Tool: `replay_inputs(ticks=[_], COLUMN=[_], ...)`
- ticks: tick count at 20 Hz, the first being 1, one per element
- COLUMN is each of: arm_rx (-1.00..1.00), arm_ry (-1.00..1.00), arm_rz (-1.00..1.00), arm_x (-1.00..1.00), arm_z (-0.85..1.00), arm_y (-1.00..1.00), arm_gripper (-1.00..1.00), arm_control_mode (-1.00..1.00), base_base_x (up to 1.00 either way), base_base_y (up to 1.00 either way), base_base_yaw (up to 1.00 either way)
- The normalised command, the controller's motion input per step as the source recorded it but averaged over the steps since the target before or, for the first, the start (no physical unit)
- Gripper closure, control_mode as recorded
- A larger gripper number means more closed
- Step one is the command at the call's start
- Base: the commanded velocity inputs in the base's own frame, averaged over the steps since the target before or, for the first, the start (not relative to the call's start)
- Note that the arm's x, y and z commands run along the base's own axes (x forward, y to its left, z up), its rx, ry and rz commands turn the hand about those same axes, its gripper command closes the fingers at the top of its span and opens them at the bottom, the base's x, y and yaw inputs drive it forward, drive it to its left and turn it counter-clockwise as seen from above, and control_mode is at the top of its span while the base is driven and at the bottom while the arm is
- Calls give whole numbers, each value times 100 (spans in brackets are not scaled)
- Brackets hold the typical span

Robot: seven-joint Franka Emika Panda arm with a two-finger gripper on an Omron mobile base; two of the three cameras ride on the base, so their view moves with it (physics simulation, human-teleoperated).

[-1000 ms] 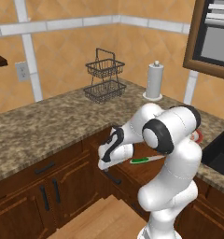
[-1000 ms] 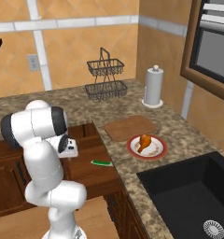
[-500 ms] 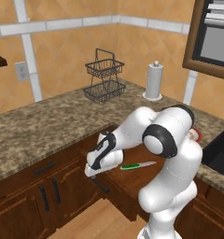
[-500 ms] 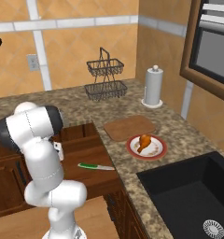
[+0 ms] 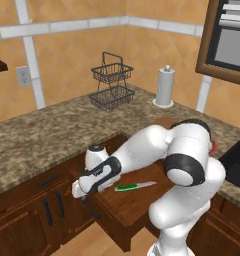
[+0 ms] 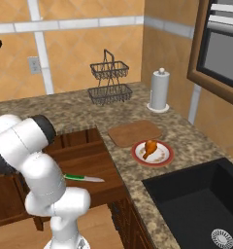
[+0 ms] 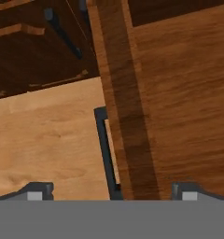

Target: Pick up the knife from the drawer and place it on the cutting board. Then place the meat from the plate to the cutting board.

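Observation:
The drawer (image 5: 134,202) stands pulled out from under the counter, and its flat bottom (image 6: 84,158) lies bare. In it lies the knife (image 5: 134,187), green handle to the left, blade to the right, also seen as the knife (image 6: 83,178). My gripper (image 5: 82,192) is at the drawer's front, left of the knife. In the hand view the gripper (image 7: 111,192) is open, its fingertips (image 7: 37,191) set wide either side of the dark bar handle (image 7: 104,149) and the front board. On the counter are the cutting board (image 6: 135,133) and the plate (image 6: 162,160) with the meat (image 6: 150,147).
A two-tier wire basket (image 5: 111,82) and a paper towel roll (image 5: 165,85) stand at the back of the counter. A black sink (image 6: 196,204) lies right of the plate. Cabinet doors with dark handles (image 5: 47,212) are left of the drawer, over a wooden floor (image 7: 44,135).
The drawer has slid out much farther, and my gripper has moved outward and down with its front. More of the knife now shows. The jaws stayed open.

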Motion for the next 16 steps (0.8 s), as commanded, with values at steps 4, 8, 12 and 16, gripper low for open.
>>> replay_inputs(ticks=[4, 8, 12, 16], arm_rx=[-2, 0, 0, 0], arm_ry=[3, 15, 11, 13], arm_rz=[-10, -26, -74, -80], arm_x=[-4, 42, 26, 10], arm_z=[100, 56, 0, -7], arm_y=[-3, -69, -72, -66], arm_gripper=[-100, -100, -100, -100], arm_control_mode=[-100, -100, -100, -100], base_base_x=[0, 0, 0, 0], base_base_y=[0, 0, 0, 0], base_base_yaw=[0, 0, 0, 0])
